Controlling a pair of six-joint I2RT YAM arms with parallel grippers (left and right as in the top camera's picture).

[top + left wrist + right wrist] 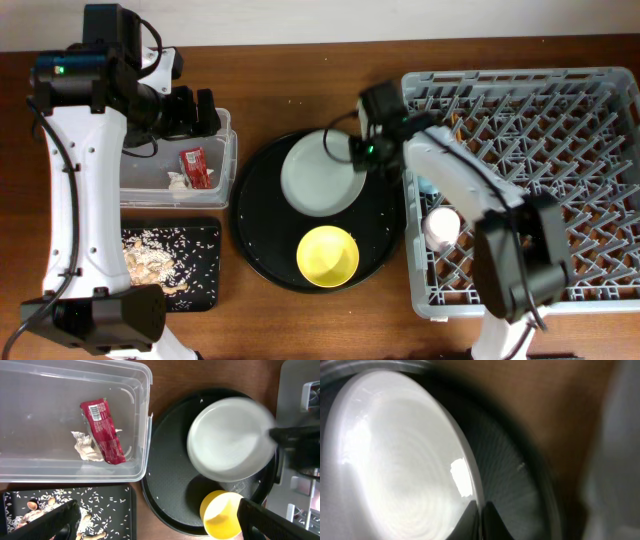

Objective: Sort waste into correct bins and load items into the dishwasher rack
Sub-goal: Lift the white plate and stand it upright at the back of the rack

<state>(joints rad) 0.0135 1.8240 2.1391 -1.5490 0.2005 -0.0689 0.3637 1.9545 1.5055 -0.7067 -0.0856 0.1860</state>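
My right gripper (358, 152) is shut on the right rim of the pale grey-white plate (320, 175), which is over the large round black tray (262, 235); the wrist view shows both fingers (481, 517) pinching the plate's edge (395, 470). The yellow bowl (328, 255) sits on that tray in front. My left gripper (195, 112) is open and empty over the clear tub (228, 170), which holds the red wrapper (102, 432) and white paper ball (84, 446). The black tray (200, 235) holds food scraps (150, 262). The pink cup (441, 227) and blue cup (428, 186) are in the rack (600, 160).
The rack fills the right side of the table, its left wall right next to the round black tray. The clear tub and the small black tray lie along the left side, with my left arm's base column beside them. Rice grains are scattered in the small black tray.
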